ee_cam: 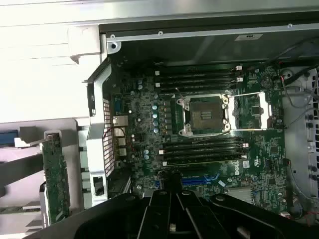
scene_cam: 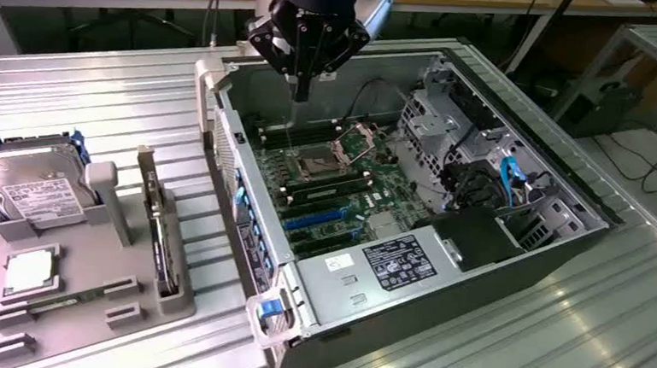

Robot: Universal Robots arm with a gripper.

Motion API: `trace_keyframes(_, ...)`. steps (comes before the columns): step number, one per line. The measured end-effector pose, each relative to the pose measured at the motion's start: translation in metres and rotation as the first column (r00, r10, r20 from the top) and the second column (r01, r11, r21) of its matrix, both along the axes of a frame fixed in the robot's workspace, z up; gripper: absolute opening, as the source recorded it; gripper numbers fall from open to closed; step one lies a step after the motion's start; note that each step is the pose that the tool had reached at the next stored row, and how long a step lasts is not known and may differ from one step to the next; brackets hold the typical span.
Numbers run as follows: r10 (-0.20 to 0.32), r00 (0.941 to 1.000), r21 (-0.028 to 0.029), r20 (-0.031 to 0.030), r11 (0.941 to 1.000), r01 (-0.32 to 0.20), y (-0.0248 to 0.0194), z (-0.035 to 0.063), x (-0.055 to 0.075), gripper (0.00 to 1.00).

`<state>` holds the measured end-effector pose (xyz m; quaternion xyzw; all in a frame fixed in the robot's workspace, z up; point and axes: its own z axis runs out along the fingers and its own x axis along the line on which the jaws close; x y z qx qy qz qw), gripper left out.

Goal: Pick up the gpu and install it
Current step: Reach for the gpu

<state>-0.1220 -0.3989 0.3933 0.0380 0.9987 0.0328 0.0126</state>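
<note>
The claw (scene_cam: 301,88) was shut, empty; the gpu (scene_cam: 157,225) stood well apart from it in a holder (scene_cam: 85,250). Probably light, stiff, fragile: best pinched along its top edge.

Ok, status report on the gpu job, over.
Gripper shut, empty, above open computer case. Gpu upright in grey holder, untouched. Nothing in the way.
</note>
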Motion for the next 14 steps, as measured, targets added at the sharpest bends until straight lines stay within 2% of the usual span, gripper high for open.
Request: trace_keyframes(14, 0.0, 1.0, 0.0, 0.0, 1.0, 0.0, -0.0002, 0.0, -0.0078, 0.11)
